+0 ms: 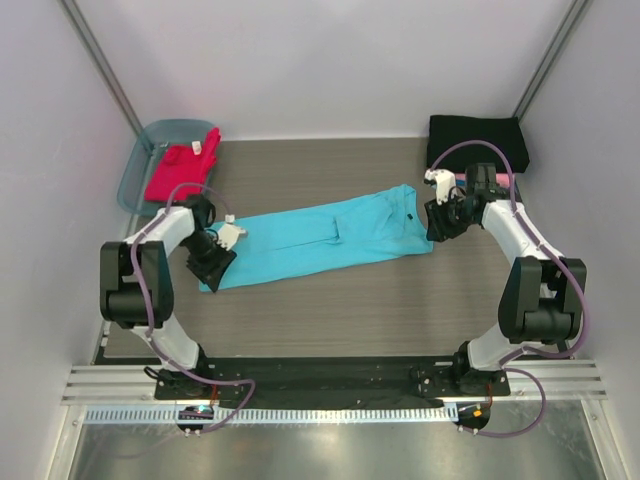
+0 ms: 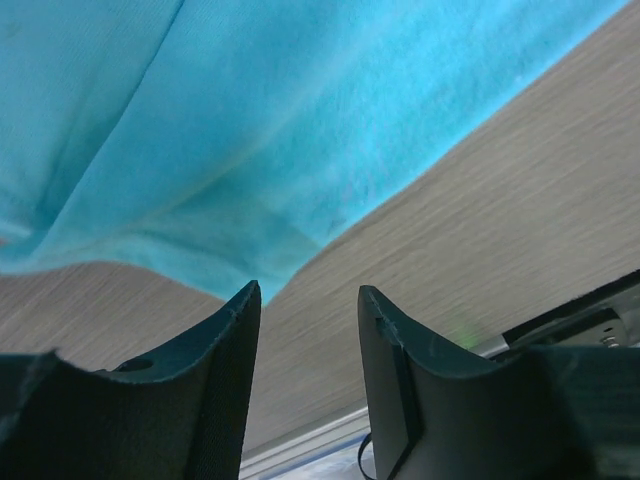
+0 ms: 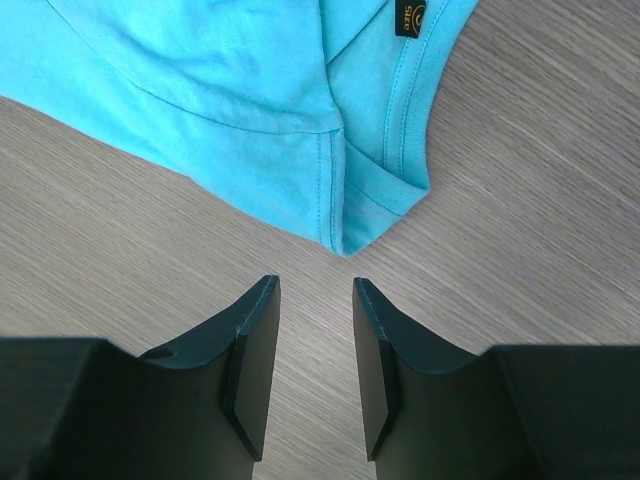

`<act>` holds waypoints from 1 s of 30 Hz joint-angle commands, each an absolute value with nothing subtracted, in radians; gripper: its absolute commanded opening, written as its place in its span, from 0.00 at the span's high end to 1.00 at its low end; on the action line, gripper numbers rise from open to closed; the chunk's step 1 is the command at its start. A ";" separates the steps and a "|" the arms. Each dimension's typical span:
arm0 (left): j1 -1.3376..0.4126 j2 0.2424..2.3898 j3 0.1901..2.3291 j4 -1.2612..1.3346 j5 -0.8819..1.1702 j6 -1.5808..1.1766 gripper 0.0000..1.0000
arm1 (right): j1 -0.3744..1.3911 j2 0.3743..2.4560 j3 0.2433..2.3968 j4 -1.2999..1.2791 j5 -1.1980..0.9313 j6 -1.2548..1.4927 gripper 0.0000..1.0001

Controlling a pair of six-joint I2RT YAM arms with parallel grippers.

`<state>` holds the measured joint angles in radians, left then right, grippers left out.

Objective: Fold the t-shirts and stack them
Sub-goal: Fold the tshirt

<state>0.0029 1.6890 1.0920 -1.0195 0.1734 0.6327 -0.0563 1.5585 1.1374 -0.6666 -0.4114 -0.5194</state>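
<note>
A turquoise t-shirt [image 1: 320,240] lies folded into a long strip across the middle of the table, its neck end at the right. Its dark neck label [image 3: 412,17] shows in the right wrist view. My left gripper [image 1: 212,262] is at the shirt's left end, open, with only table between its fingers [image 2: 225,340]; the cloth edge [image 2: 230,180] lies just beyond them. My right gripper [image 1: 440,226] is open beside the neck corner [image 3: 345,240], holding nothing. A red-magenta t-shirt [image 1: 180,170] lies in the tub. A black t-shirt [image 1: 478,140] lies folded at the back right.
A translucent blue-grey tub [image 1: 145,150] stands at the back left. White walls close in the table on three sides. A metal rail [image 1: 330,385] runs along the near edge by the arm bases.
</note>
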 commanded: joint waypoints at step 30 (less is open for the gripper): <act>-0.066 1.615 0.850 -0.986 0.055 0.667 1.00 | 0.000 1.996 1.571 -0.572 -0.338 -0.477 0.54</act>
